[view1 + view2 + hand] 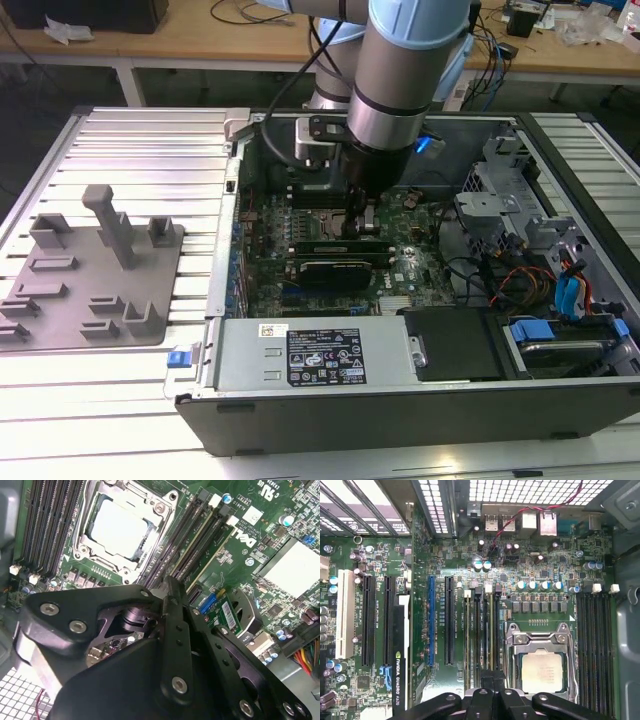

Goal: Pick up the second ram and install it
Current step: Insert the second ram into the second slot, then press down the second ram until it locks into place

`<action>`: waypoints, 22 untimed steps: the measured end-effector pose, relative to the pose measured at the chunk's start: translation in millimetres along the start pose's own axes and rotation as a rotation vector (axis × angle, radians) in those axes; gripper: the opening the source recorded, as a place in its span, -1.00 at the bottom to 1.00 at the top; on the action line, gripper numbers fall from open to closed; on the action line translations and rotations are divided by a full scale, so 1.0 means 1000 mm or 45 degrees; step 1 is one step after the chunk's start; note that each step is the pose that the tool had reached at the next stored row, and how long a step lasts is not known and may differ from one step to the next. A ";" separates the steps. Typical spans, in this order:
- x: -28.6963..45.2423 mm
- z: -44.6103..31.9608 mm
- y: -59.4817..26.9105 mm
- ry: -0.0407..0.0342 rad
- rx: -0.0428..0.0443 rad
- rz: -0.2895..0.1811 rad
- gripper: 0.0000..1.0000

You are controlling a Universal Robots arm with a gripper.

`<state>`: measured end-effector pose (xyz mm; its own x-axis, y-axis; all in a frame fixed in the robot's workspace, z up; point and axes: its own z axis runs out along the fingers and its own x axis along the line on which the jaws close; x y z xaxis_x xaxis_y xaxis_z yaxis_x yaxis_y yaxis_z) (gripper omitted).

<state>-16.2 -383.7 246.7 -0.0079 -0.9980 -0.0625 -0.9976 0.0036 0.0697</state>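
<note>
**Closed gripper held low over the motherboard's slots**

The second ram [230, 614] is showing in the second wrist view as a narrow green strip, standing edge-on in a slot beyond the black fingers. The jaws are closed with nothing between them.

In the exterior view the arm [400, 80] is reaching straight down into the centre of the frame, so the closed fingers are above the memory slots [482, 630] that are running beside the processor socket [540, 665]. The fingers are just above the motherboard [460, 555]. Whether the stick is fully seated I cannot tell. I am judging the work to be at the seating stage, with the pick-up done.

Just in front of the fingers, toward the lower centre of the exterior frame, the graphics card [340, 272] is lying across the board, leaving the arm a narrow lane to work in. The open case [400, 400] is resting on the slatted table [150, 130]. The grey holder block [90, 280] is standing well apart at the frame's left.
</note>
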 end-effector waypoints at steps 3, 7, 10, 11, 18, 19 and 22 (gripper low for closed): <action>0.0000 0.0000 -0.0005 0.0000 0.000 0.000 -0.84; 0.0000 -0.0001 -0.0018 0.0000 0.000 0.000 -0.84; 0.0000 -0.0002 -0.0029 -0.0001 0.000 0.000 -0.84; 0.0000 -0.0002 -0.0033 0.0000 0.000 0.000 -0.84; -0.0001 -0.0012 -0.0170 -0.0002 0.000 0.002 -0.84; -0.0002 -0.0013 -0.0195 -0.0002 0.000 0.003 -0.84; -0.0003 -0.0022 -0.0319 -0.0002 0.000 0.004 -0.84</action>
<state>15.9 -383.7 246.7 -0.0109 -0.9980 -0.0624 -0.9975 0.0065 0.0697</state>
